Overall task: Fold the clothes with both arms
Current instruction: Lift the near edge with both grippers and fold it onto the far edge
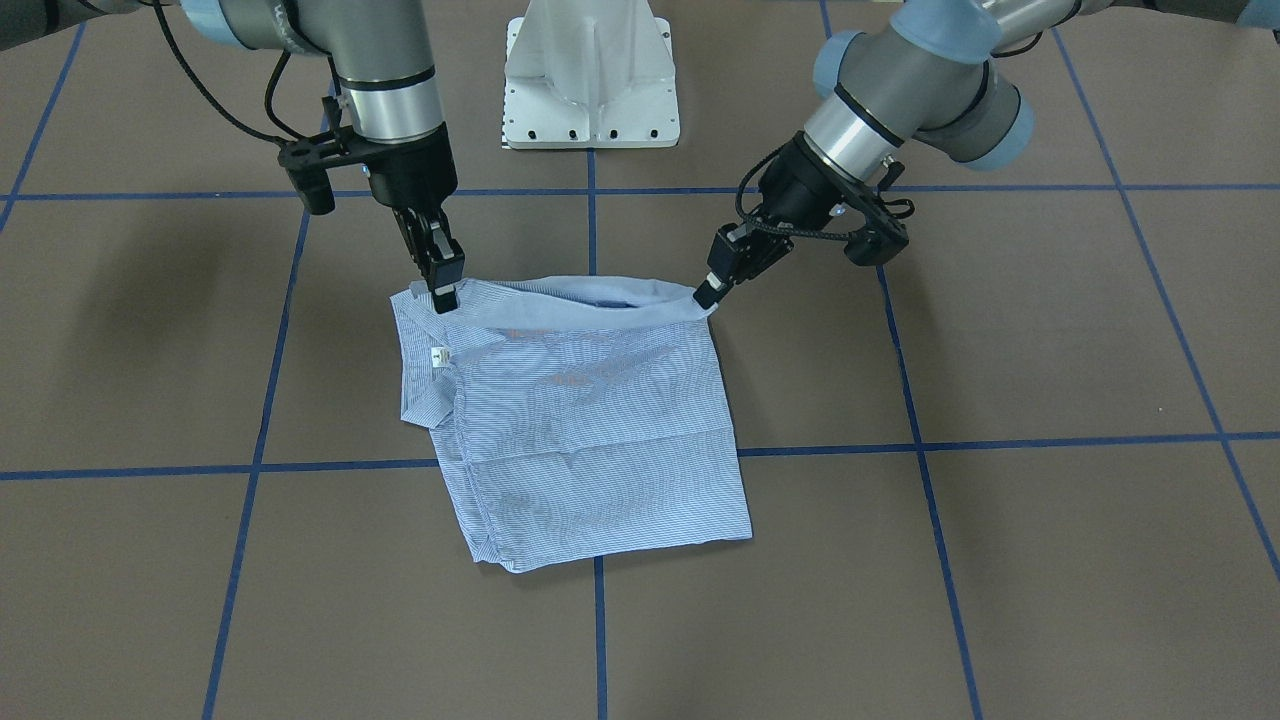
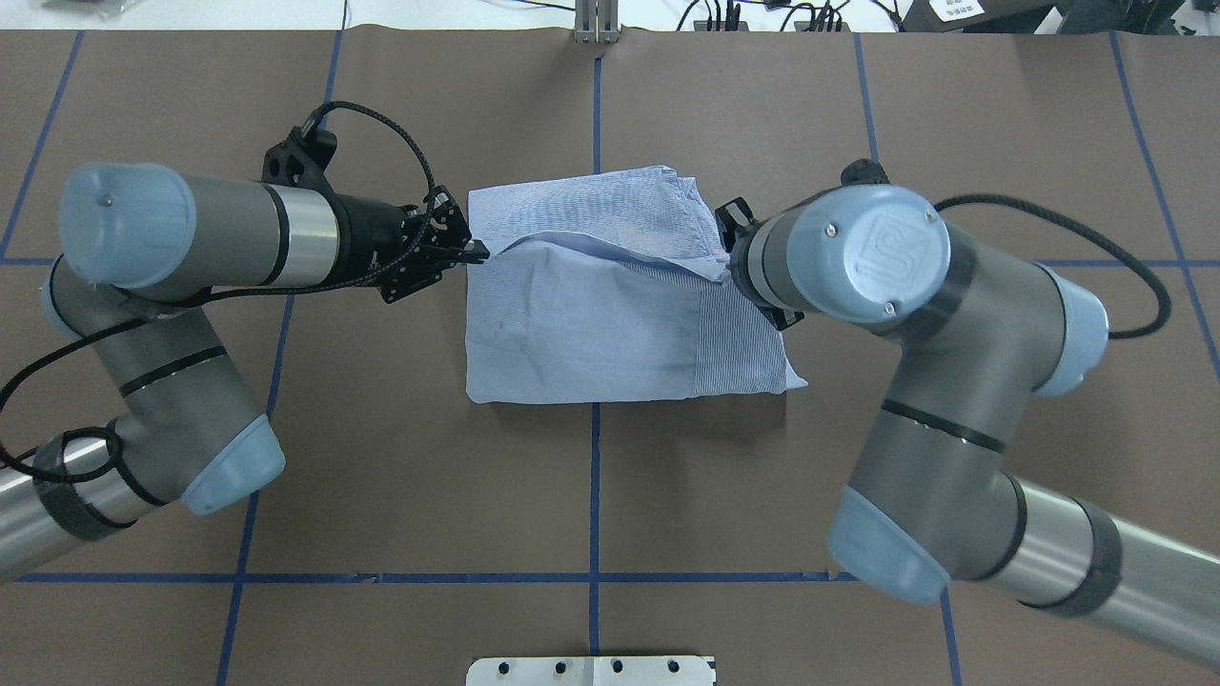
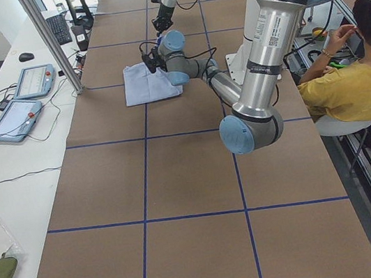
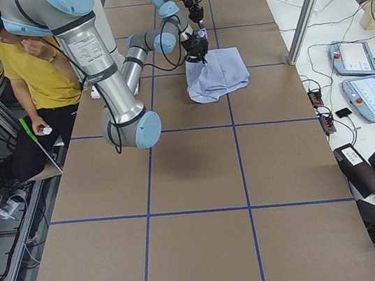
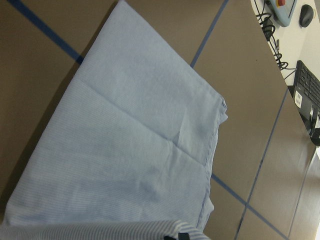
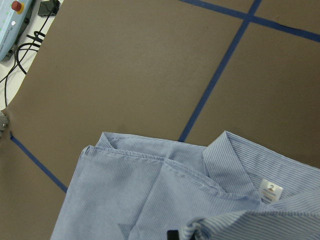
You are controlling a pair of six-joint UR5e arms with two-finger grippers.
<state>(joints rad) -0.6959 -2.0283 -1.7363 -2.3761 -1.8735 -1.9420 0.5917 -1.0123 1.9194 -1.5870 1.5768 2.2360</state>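
The light blue striped shirt [image 1: 590, 420] lies folded in a rough rectangle on the brown table; it also shows in the overhead view [image 2: 591, 333]. My left gripper [image 1: 706, 296] is shut on the corner of the shirt's robot-side edge, also seen from overhead [image 2: 479, 252]. My right gripper [image 1: 445, 298] is shut on the other corner of that edge, by the collar [image 6: 227, 157] and neck label [image 1: 437, 357]. The held edge is raised high into a flap [image 2: 610, 252] between the two grippers. From overhead my right wrist hides the right gripper's fingers.
The white pedestal base [image 1: 590, 80] stands behind the shirt on the robot's side. Blue tape lines [image 1: 930, 445] grid the table. A person in yellow [image 3: 354, 87] sits beside the robot. Teach pendants [image 4: 369, 78] lie on the side bench.
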